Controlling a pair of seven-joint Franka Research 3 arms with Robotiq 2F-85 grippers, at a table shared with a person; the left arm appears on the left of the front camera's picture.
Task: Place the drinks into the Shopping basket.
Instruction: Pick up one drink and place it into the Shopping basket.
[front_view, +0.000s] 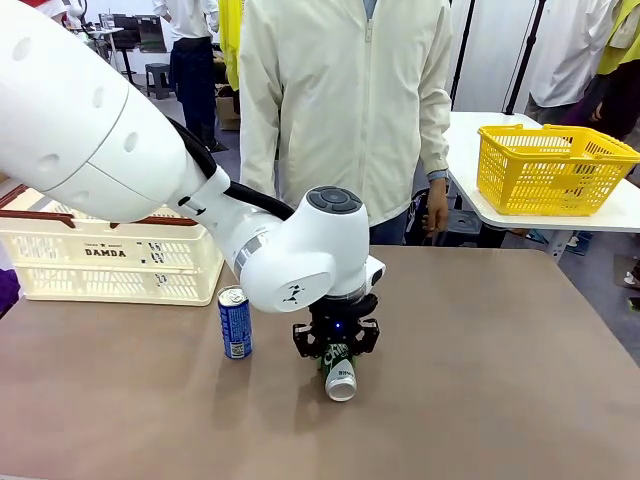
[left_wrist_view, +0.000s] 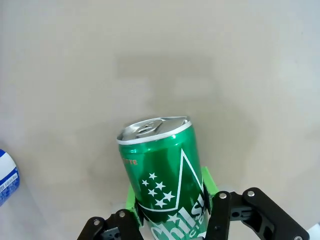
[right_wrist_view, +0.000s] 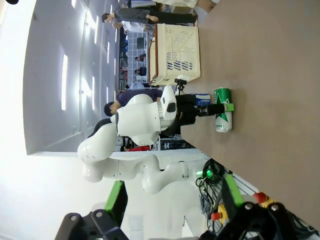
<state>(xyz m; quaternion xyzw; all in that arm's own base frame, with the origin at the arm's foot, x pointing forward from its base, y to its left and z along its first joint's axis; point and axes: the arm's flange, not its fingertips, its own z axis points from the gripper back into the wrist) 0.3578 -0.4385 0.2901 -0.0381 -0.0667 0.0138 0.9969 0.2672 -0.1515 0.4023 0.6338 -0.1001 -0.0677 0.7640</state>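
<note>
Drinks: one green can (front_view: 340, 372), one blue can (front_view: 235, 322).

White arm (front_view: 100, 130) — black tool (front_view: 337, 352), green pads (left_wrist_view: 131, 202)

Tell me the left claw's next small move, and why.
Probably lift straight up. The left claw has its green pads against both sides of the green can, which lies on its side on the table. The Shopping basket sits to the robot's left, with the upright blue can in between, so height should come first.
</note>
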